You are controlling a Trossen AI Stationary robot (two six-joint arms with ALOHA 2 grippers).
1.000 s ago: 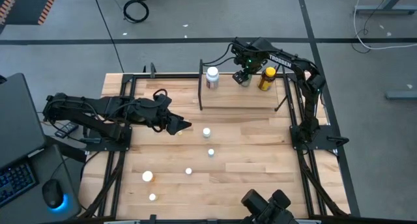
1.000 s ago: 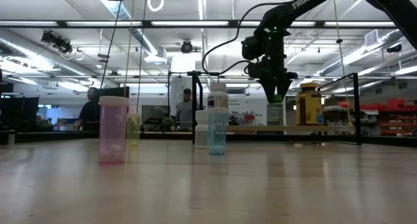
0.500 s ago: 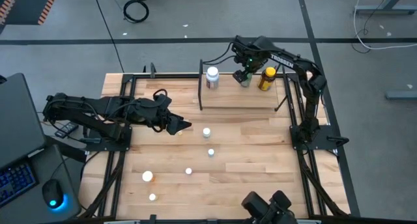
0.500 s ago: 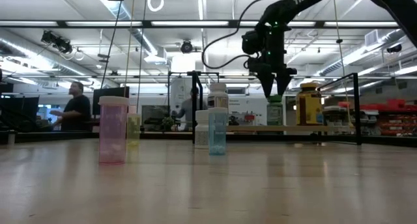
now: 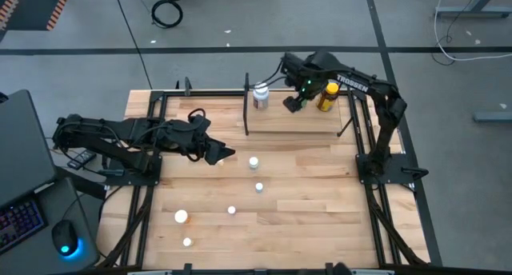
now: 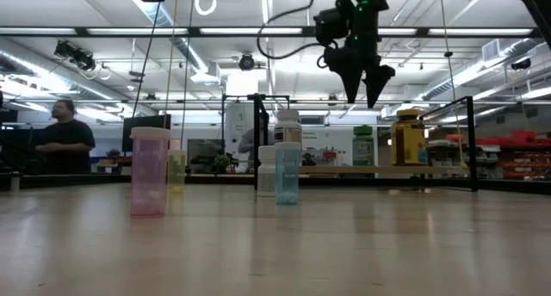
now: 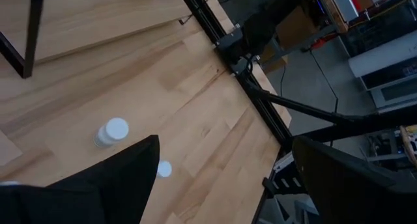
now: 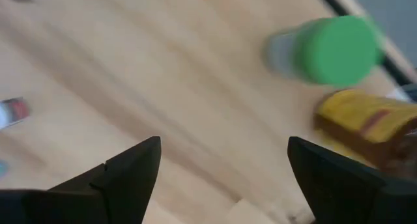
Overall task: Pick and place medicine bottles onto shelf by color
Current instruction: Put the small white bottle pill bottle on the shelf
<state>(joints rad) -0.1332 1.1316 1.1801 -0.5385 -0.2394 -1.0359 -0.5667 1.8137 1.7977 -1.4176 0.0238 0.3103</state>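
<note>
Jaws, right gripper (image 6: 362,96): wide apart and empty, hanging above the shelf (image 5: 296,121) at the counter's far edge; we note nothing between the fingers. Jaws, left gripper (image 5: 225,154): wide apart, empty, high over the counter (image 5: 304,195) on its left half, near a white-capped bottle (image 5: 254,162). Surface: pale butcher-block wood framed by black rails; beyond it in the low view, a bright hall with ceiling strip lights and a person (image 6: 60,137) at far left. Shelf stock, as we count it: white labelled bottle (image 5: 260,95), green bottle (image 6: 363,146) and brown yellow-capped bottle (image 5: 326,97), standing apart in a row. From above, the right arm covers the green bottle; the right wrist view shows its cap beside the yellow one, both blurred. Loose on the counter: at least five more small bottles, white caps (image 5: 258,187) (image 5: 231,210) (image 5: 186,242) and an orange-tinted one (image 5: 182,217). In the low view a pink vial (image 6: 150,170) and a blue vial (image 6: 287,173) stand nearest the lens; we cannot match them to particular caps overhead.
</note>
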